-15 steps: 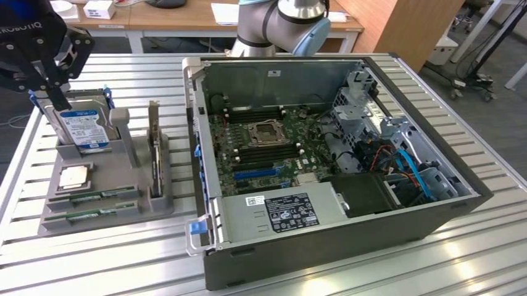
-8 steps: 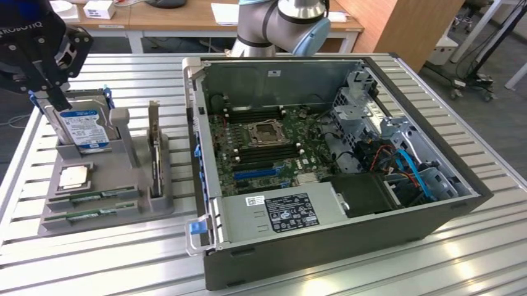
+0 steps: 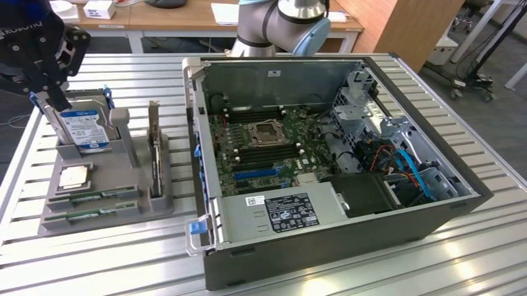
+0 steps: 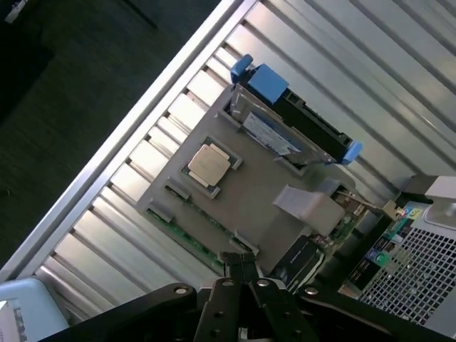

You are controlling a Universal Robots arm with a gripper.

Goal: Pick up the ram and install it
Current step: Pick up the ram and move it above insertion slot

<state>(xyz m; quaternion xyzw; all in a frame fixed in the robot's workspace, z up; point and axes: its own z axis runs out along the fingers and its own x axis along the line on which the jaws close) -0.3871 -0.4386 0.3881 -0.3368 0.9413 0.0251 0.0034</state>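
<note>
Green ram sticks (image 3: 86, 198) flat in grey holder (image 3: 111, 179) on slatted surface (image 3: 99, 259); black fingers (image 3: 56, 95) pinched fully together, holding nothing, above holder beside hard drive (image 3: 85, 128).

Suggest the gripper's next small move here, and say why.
Probably shift the gripper toward the ram at the grey holder's end nearest the exterior camera. It hangs shut and empty by the hard drive, and both sticks lie in their slots.

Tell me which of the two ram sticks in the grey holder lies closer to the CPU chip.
The inner ram stick, slotted beside the CPU chip; the outer ram stick lies at the edge of the holder.
</note>
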